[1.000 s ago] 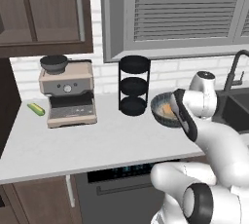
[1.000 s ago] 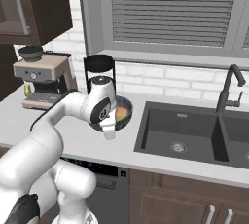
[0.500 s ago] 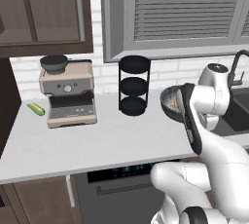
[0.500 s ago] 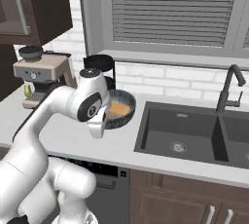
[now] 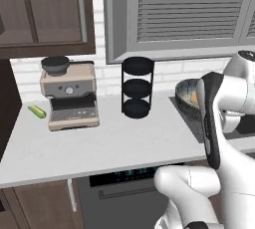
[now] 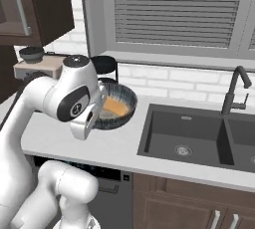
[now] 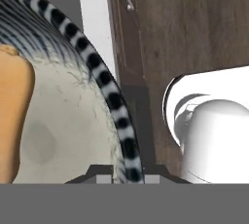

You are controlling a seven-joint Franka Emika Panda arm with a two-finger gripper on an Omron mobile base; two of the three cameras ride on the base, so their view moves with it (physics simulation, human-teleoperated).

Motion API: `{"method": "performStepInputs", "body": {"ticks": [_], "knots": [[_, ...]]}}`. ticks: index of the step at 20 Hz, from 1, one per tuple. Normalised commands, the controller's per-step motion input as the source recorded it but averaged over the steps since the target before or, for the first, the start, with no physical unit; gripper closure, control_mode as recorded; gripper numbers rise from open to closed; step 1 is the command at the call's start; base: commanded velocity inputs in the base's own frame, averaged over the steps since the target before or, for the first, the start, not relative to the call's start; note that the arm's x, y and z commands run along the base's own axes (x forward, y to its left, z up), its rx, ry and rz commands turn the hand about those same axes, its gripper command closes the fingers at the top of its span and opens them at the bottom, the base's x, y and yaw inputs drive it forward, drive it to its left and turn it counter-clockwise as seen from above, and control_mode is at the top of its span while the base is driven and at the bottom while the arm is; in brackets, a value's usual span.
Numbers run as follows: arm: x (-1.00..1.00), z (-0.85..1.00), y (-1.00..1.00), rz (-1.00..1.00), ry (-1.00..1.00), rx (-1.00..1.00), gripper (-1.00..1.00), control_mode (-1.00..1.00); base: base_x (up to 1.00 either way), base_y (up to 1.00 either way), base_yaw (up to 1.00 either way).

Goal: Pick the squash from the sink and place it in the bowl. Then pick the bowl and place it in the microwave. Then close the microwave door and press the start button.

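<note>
Arm pose: in the right base view the white arm is seen rising from the lower left, bent at the elbow, its wrist turned toward frame centre. The bowl [image 6: 115, 107] is held raised and tilted at the wrist, left of the sink [image 6: 199, 138], with the squash [image 6: 114, 107] lying inside as an orange patch.

In the left base view the bowl [image 5: 188, 97] is found at the right edge, partly hidden behind the forearm.

In the hand view the gripper [image 7: 125, 178] is seen clamped on the bowl's rim [image 7: 104, 79], the striped edge passing between the finger tips at the bottom; the squash [image 7: 13, 116] is at the far left.

Writing: a small round mark is seen on the arm's joint, too blurred to be read.
</note>
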Motion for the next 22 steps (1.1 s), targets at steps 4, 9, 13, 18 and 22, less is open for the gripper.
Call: {"method": "performStepInputs", "body": {"ticks": [4, 9, 13, 18, 22], "knots": [[-0.62, 0.57, 0.09, -0.07, 0.0, 0.08, 1.0, -1.0, 0.0, 0.0, 0.0], [-0.67, 0.43, 0.13, -0.06, 0.0, 0.06, 1.0, -1.0, 0.0, 0.0, 0.0], [0.0, 0.0, 0.0, 0.0, 0.0, 0.0, 1.0, 1.0, -0.66, 0.03, -0.06], [0.0, 0.0, 0.0, 0.0, 0.0, 0.0, 1.0, 1.0, -0.64, -0.35, -0.02], [0.0, 0.0, 0.0, 0.0, 0.0, 0.0, 1.0, 1.0, -0.28, -0.51, -0.27]]}}
